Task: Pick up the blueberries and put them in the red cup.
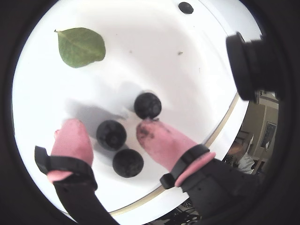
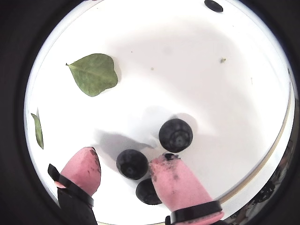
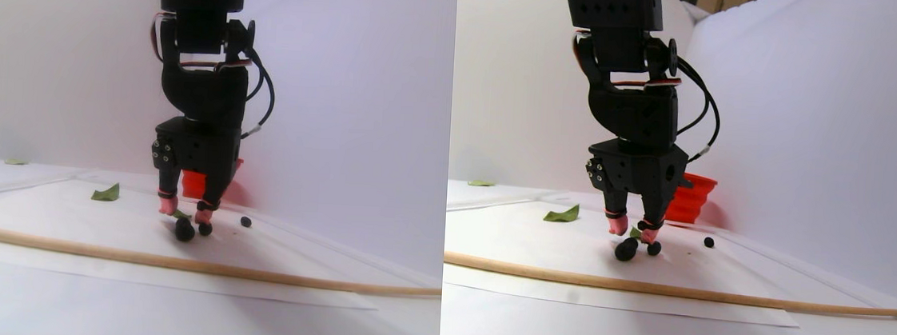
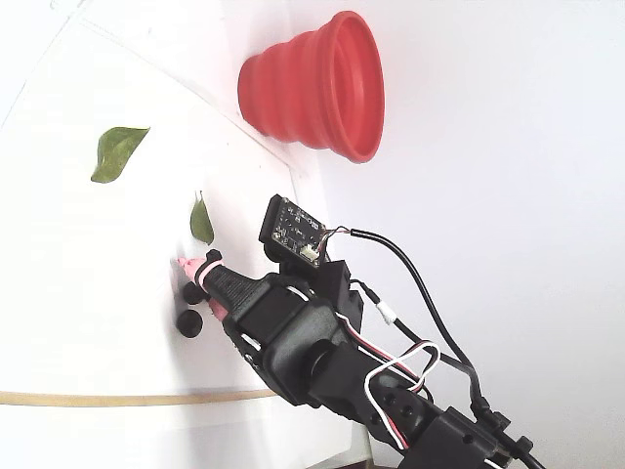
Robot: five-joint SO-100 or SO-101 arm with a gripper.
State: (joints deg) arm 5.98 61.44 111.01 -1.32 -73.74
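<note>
The gripper (image 1: 108, 133) is seen spread open just above the white sheet (image 1: 154, 42), its two pink-tipped fingers (image 1: 164, 143) lowered around a cluster of three blueberries (image 1: 111, 134). In a wrist view one berry lies between the fingers, a second (image 1: 127, 162) sits nearer the camera, still inside the gap, and a third (image 1: 147, 105) rests just beyond the tip of the right-hand finger, which appears smudged dark and touches or nearly touches it. In the other wrist view the gripper (image 2: 125, 164) shows the same arrangement: a middle berry (image 2: 132, 164) between the pads, one (image 2: 176, 135) by the right fingertip, and another (image 2: 146, 192) partly hidden behind that finger. Nothing is pinched. A further berry (image 1: 185, 7) lies well apart near the top edge of the sheet. A green leaf (image 1: 80, 46) lies flat on the sheet, away from the cluster, and a second narrow leaf (image 2: 37, 130) is seen at the left edge. In the stereo pair the gripper (image 3: 185, 210) hangs straight down from the black arm (image 3: 201, 82), with berries (image 3: 185, 230) on the sheet beneath it, and the red cup (image 3: 193, 183) stands behind, partly hidden by the arm. A wooden rod (image 3: 171, 261) lies across the foreground. In the fixed view, which lies on its side, the cup (image 4: 317, 88) is seen empty-mouthed toward the camera, well apart from the gripper (image 4: 190, 283)
</note>
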